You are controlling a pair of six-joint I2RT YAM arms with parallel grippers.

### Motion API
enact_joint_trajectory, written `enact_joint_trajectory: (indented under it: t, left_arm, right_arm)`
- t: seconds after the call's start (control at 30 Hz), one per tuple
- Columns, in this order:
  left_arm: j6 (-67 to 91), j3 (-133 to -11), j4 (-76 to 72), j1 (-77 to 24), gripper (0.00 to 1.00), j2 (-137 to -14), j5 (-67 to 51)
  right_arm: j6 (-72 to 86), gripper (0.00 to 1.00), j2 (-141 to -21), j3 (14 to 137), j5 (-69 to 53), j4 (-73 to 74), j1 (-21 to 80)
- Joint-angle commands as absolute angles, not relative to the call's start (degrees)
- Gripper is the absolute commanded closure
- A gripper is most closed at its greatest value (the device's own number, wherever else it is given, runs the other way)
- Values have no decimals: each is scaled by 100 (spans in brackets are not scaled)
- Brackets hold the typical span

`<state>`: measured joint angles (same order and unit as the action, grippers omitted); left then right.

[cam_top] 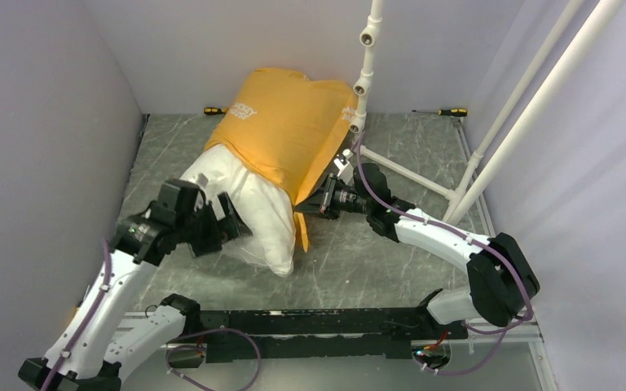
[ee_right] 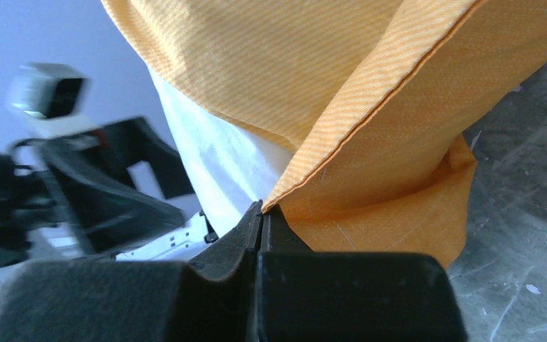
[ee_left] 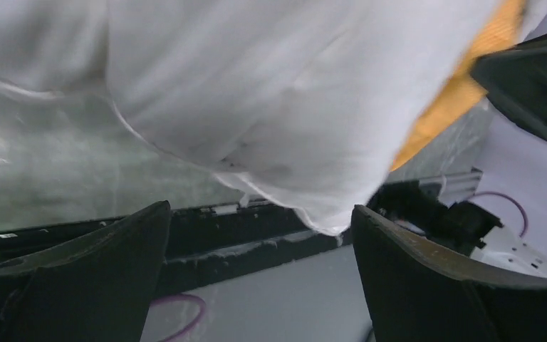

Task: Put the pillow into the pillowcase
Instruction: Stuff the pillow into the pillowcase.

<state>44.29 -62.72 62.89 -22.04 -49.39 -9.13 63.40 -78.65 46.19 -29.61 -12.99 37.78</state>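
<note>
Pinching the pillowcase (ee_right: 370, 92) hem is the right gripper (ee_right: 262, 211), pillow (cam_top: 253, 213) protruding.

One camera sits high up behind the arms. It looks down at the whole table (cam_top: 391, 252) from far away. The left wrist camera looks out between the two fingers of the left gripper (ee_left: 260, 214). It is very close to the pillow (ee_left: 292, 107). The right wrist camera looks along the right gripper (ee_right: 262, 210). It is very close to the pillowcase (ee_right: 399, 142). All three views share the spot where the white pillow meets the orange pillowcase. The right wrist view also shows the left arm (ee_right: 100, 185).
</note>
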Motion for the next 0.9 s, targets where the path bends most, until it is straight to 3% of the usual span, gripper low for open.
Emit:
enact_joint_trajectory:
  t: [0.0,0.1,0.17,0.23,0.3,0.33,0.37,0.63,0.87]
  left_arm:
    - [5706,-4714,4636,-2188,1,-4417,-2185]
    - [6394,-3332,1673,-2188,1,-4653,-2881]
    - [6427,-2924,187,-2188,6,-5005,-2849]
    - [5955,-3107,-457,-2188,29,-5194,-2387]
    - [5416,-3432,-651,-2175,63,-5354,-2059]
    - [5199,-3591,-881,-2156,84,-5431,-2026]
    - [5025,-3740,-1080,-2135,97,-5507,-1997]
    - [4408,-4136,-3118,-2030,100,-6192,-1513]
    - [3868,-4198,-3708,-2039,100,-6805,-892]
  right_arm:
    - [6557,100,-7768,4641,-3362,-1999,3796]
    - [6559,100,-7762,4648,-3455,-1980,3825]
    - [6485,100,-7712,4664,-3491,-1800,3853]
    - [6366,100,-7593,4635,-3474,-1585,3875]
    - [6349,100,-7468,4543,-3526,-1519,3899]
    - [6337,100,-7414,4497,-3577,-1496,3935]
    - [6294,100,-7357,4489,-3633,-1419,4020]
    - [6302,100,-7150,4711,-3895,-1709,5087]
    - [6265,100,-7224,5143,-3823,-2108,5783]
